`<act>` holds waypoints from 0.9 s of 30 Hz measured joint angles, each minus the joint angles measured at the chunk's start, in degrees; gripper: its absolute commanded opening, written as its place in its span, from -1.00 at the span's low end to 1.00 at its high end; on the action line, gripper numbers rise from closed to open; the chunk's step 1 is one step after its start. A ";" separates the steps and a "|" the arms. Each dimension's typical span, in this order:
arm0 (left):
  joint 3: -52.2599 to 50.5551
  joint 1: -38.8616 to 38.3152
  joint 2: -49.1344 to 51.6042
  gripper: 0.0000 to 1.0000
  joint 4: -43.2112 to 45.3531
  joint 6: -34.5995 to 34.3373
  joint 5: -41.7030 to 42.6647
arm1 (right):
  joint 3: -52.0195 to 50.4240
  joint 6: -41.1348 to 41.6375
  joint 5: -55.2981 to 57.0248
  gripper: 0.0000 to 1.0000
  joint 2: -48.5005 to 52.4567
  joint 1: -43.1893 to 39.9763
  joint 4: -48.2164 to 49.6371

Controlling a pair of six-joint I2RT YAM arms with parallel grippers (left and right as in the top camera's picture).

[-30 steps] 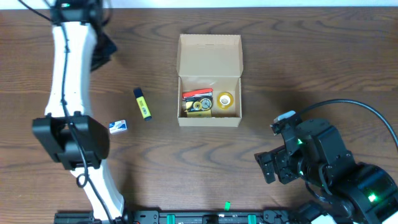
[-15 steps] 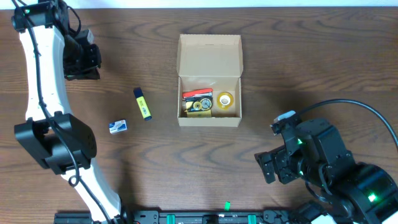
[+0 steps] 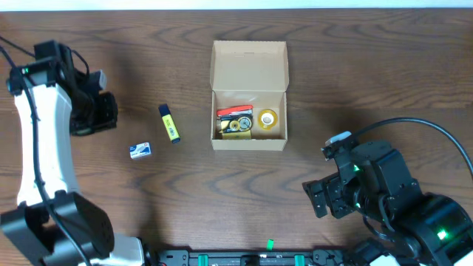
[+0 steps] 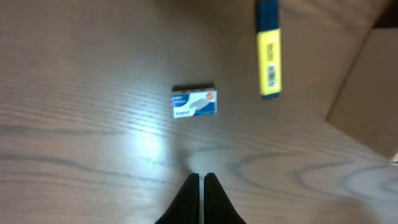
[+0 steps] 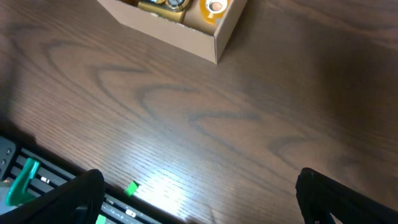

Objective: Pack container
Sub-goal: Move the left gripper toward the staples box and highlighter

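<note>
Swung in over packet [image 4: 194,103] and highlighter [image 4: 269,50] with left gripper [image 4: 201,180] pinched shut, right gripper [image 5: 199,196] idle and wide, probably readying to pick either for the box [image 3: 249,66].

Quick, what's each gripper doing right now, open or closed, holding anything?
Left gripper: closed, fingertips together, holding nothing.
Right gripper: open wide, holding nothing.
</note>
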 measured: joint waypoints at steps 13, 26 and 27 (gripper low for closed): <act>-13.31 -0.87 -1.44 0.64 5.44 0.46 -2.14 | 0.00 -0.02 0.00 0.99 0.00 0.00 -0.02; -22.18 -1.84 -1.64 0.81 19.52 1.07 -2.23 | -0.02 -0.02 0.00 0.98 0.00 0.00 -0.02; -22.88 -1.84 -1.64 0.82 21.24 1.11 -2.25 | -0.02 -0.02 0.00 0.98 0.00 0.00 -0.04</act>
